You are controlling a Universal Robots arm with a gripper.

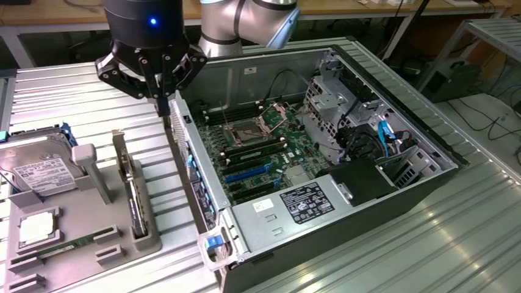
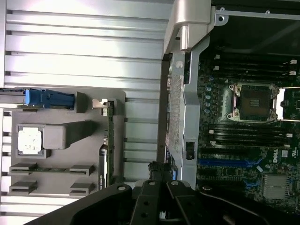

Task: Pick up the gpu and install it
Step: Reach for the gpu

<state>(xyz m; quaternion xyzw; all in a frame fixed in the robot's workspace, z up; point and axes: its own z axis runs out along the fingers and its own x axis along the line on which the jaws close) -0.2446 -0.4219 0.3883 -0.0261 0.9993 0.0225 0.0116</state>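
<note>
The gpu stands edgewise in the holder, at the exterior view's left of the case.

arm: elbow bent | gripper: pointing down | fingers: closed together

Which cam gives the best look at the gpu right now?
Exterior view. There the gpu stands on edge in its gray holder, with the silver bracket and one side face visible. The wrist view looks down on it, so the gpu appears edge-on as a thin strip.
</note>
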